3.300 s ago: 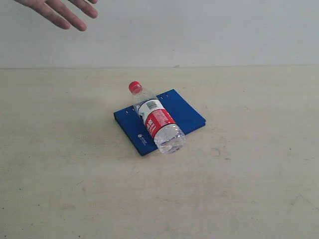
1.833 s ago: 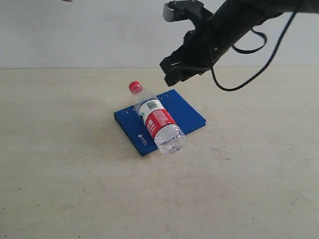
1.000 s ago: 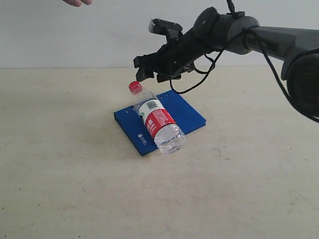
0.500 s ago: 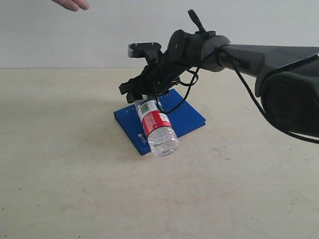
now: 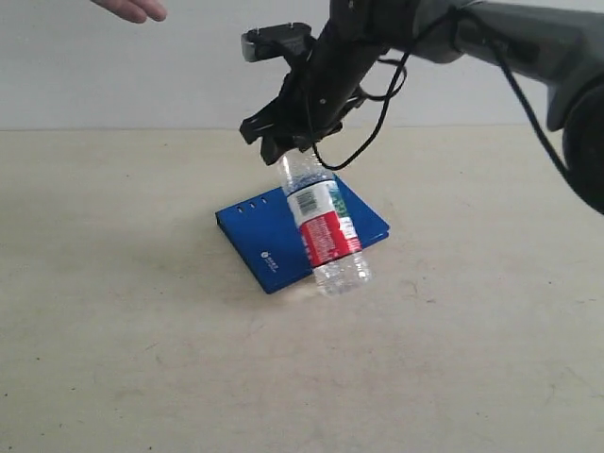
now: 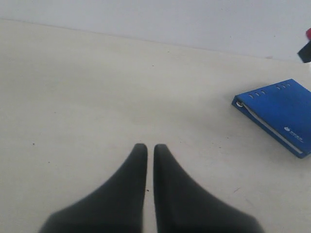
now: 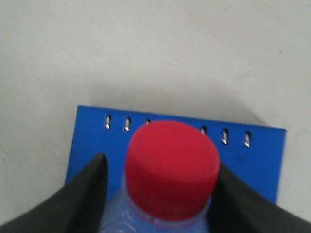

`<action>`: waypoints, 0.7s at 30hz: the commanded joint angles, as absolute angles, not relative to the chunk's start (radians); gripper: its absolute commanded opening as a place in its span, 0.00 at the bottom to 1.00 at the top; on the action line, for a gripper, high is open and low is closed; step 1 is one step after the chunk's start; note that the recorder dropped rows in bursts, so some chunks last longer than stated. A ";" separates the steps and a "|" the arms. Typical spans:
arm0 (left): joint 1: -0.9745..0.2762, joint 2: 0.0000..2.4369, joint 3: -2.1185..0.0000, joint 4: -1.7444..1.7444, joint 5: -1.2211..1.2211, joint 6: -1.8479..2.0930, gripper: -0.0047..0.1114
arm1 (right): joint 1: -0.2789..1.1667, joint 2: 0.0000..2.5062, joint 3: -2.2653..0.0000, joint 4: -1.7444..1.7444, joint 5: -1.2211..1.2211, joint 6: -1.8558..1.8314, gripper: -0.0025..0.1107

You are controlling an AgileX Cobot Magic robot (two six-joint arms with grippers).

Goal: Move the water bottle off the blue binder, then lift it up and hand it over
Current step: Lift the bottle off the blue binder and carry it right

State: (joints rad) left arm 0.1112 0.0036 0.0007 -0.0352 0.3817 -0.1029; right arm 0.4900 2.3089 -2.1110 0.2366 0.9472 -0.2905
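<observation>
The water bottle [image 5: 326, 222], clear with a red-and-white label, hangs tilted with its neck up and its base low over the front edge of the blue binder [image 5: 260, 236]. Whether the base touches the binder or the table I cannot tell. My right gripper [image 5: 288, 151] is closing on the bottle's neck. In the right wrist view the red cap [image 7: 171, 167] fills the space between the black fingers [image 7: 90, 189], with the binder's slotted spine edge [image 7: 262, 155] beyond it. My left gripper [image 6: 146, 148] is shut on nothing, low over bare table, with the binder [image 6: 284, 109] well off to one side.
A person's hand [image 5: 132, 8] shows at the top left of the exterior view, above the wall line. The tan table [image 5: 142, 359] stretches around the binder. The right arm's cable [image 5: 373, 123] loops down by the bottle's neck.
The right gripper has come down onto the bottle's neck, started closing on it and raised it. The bottle has swung from lying on the binder to hanging tilted. The left arm has not moved.
</observation>
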 commanded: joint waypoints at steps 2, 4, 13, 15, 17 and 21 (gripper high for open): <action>0.107 0.000 0.000 -0.033 0.366 -0.100 0.08 | 0.484 2.231 -2.116 -0.063 1.123 -0.221 0.02; 0.107 0.000 0.000 -0.033 0.366 -0.100 0.08 | 0.472 2.223 -2.116 -0.190 1.136 -0.161 0.02; 0.107 0.000 0.000 -0.033 0.366 -0.100 0.08 | 0.326 2.119 -2.116 -0.290 1.128 -0.016 0.02; 0.107 0.000 0.000 -0.033 0.366 -0.100 0.08 | 0.285 2.101 -2.116 -0.276 1.111 0.000 0.02; 0.107 0.000 0.000 -0.033 0.366 -0.100 0.08 | 0.246 2.090 -2.116 -0.256 1.097 0.000 0.02; 0.107 0.000 0.000 -0.033 0.366 -0.100 0.08 | 0.158 2.085 -2.101 -0.208 1.041 -0.006 0.02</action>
